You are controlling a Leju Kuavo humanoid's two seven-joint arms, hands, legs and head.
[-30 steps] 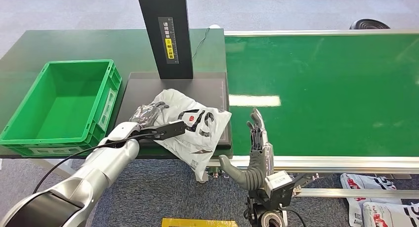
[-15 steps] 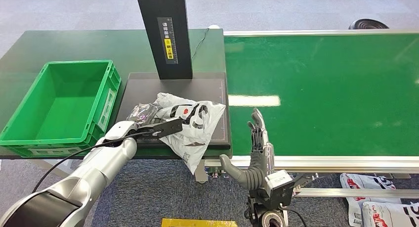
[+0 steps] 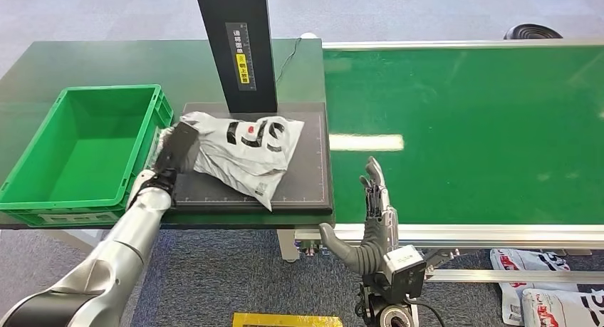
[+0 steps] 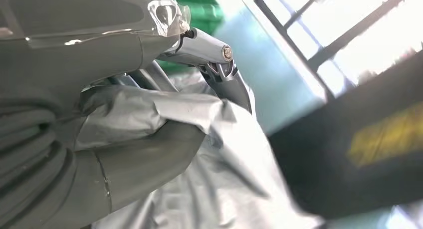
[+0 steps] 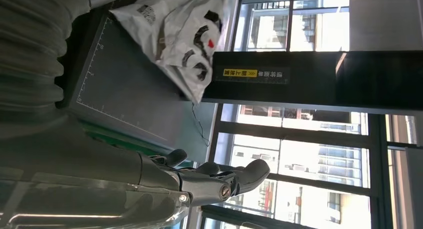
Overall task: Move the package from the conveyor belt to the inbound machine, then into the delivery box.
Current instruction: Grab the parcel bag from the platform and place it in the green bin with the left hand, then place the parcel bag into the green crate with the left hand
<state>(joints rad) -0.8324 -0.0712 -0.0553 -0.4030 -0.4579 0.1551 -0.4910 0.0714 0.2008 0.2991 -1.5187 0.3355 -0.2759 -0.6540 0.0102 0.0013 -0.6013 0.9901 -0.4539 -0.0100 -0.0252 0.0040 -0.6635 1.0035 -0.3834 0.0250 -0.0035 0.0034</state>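
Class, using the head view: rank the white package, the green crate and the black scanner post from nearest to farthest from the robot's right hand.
1. White package, on the dark platform left of the right hand.
2. Black scanner post, behind the platform.
3. Green crate, far left.

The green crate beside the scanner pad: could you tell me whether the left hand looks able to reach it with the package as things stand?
Probably yes. The left hand grips the package at the pad's edge, right beside the green crate, whose open top is unobstructed.
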